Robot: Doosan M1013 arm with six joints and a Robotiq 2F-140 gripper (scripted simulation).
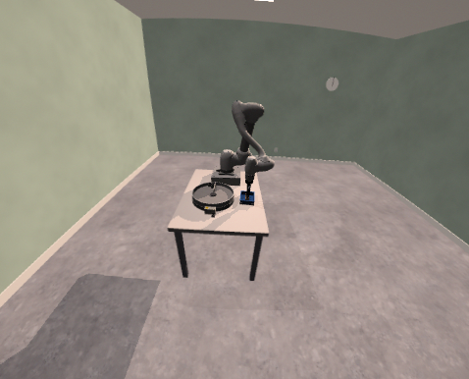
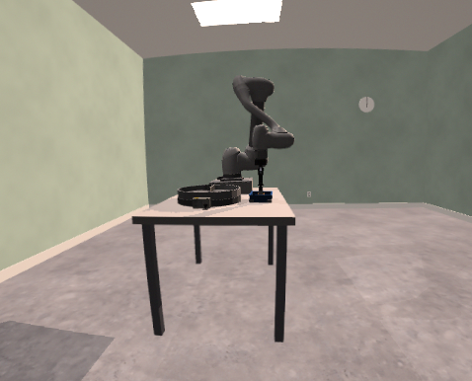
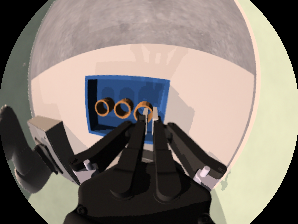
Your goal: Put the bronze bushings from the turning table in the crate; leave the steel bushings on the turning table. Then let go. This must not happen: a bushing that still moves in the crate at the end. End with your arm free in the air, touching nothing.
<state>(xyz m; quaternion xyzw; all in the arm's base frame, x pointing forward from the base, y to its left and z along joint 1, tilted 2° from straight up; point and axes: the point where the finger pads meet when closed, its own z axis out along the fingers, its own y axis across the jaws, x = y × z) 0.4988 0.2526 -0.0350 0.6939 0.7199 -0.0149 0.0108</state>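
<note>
table (image 1: 237, 223) | crate (image 3: 160, 87): two bronze bushings (image 3: 103, 107) | tool (image 3: 149, 117) grips third

The top view looks down from high and far at the table (image 1: 218, 223); the exterior view sits low, facing the same table (image 2: 214, 216) side-on. The wrist camera looks straight down, close over the crate (image 3: 127, 90), also seen from above (image 1: 247, 197)

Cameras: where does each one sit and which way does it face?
Top: high in the room, looking down at the table; whole arm shows.
Exterior: low, level with the table top, facing the same side; whole arm shows.
Wrist: on the tool, looking down into the crate with bronze bushings; fingers and gripper body show.
Top and exterior share the turntable and crate.
</note>
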